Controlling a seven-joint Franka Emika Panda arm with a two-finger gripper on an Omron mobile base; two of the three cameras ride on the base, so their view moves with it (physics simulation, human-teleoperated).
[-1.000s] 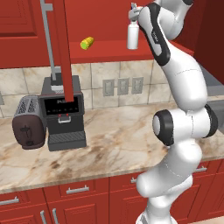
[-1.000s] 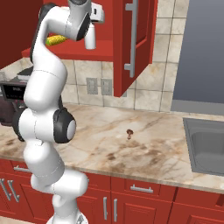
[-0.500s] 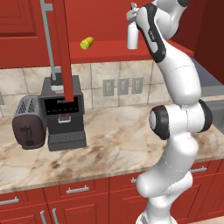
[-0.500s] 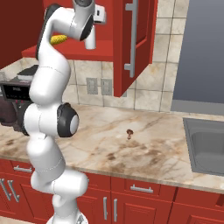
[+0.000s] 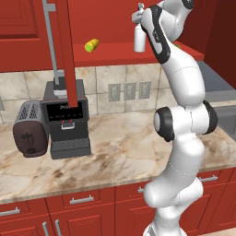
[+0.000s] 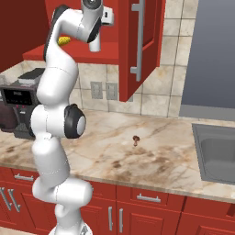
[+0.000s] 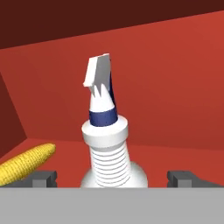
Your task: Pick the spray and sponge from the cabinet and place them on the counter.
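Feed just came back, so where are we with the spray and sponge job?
Done: nothing on the beige marbled counter yet. In hand: the open end effector straddles the white spray bottle standing on the red cabinet shelf, ungripped. Left: grasp and place it, then the sponge.

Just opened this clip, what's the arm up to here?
The white arm has reached up into the open red cabinet and is lined up on the spray, which stands upright on the inner shelf. The gripper is open, one fingertip on each side of the bottle's upper part, not yet closed on it. A corn cob lies on the shelf beside it. Below, the marbled counter holds a coffee machine and a toaster.
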